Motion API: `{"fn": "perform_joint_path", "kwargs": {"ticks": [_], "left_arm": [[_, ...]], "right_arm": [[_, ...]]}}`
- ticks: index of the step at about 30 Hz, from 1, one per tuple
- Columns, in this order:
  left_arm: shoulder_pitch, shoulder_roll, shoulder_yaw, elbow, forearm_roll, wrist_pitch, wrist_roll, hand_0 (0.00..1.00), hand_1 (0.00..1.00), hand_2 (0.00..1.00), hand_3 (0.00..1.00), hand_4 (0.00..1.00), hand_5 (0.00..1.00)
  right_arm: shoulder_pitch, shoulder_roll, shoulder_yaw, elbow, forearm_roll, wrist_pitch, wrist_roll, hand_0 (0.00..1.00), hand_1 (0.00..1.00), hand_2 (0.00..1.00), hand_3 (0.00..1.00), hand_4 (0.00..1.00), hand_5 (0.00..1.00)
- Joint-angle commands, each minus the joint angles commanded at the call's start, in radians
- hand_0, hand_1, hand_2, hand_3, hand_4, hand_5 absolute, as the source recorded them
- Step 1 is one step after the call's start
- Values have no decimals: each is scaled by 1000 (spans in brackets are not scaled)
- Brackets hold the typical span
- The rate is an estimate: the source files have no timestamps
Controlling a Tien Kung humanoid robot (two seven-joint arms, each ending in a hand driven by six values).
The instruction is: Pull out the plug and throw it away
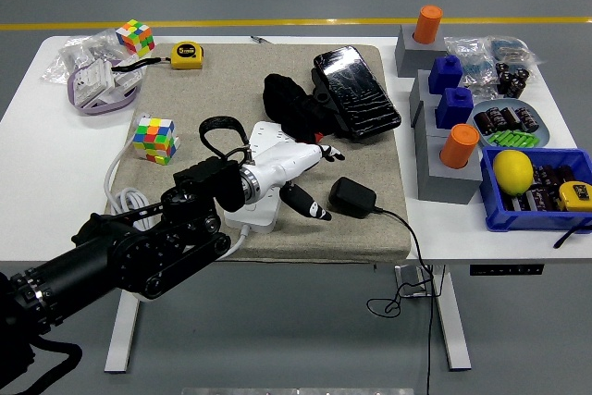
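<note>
Near the table's front edge, the plug (352,198) lay free on the cloth (370,159), beside the power strip (262,199). The left hand (310,178) hung over the strip, fingers spread, holding nothing. Pulling looked done; discarding called for regrasping.

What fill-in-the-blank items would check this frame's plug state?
1. The plug lies on the ___ mat.
2. The left hand holds ___.
3. The plug's cable hangs off the table's ___ edge.
4. The lemon sits in the ___ bin.

Missing: beige; nothing; near; blue
</note>
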Motion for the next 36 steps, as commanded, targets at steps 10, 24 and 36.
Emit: {"fn": "perform_joint_path", "kwargs": {"ticks": [10, 24, 36], "left_arm": [[112, 130, -182, -276, -17, -31, 31, 327, 444, 470, 749, 928, 166], [291, 272, -189, -516, -4, -201, 202, 109, 111, 159, 616, 583, 50], [355, 289, -267, -522, 17, -288, 346, 89, 93, 137, 655, 706, 2]], "right_arm": [[-7, 1, 10, -2, -7, 5, -1, 565, 650, 670, 570, 971, 495], [-6, -3, 20, 1, -10, 7, 1, 564, 650, 670, 570, 971, 494], [-4, -5, 19, 1, -11, 7, -1, 566, 650, 670, 570, 971, 493]]}}
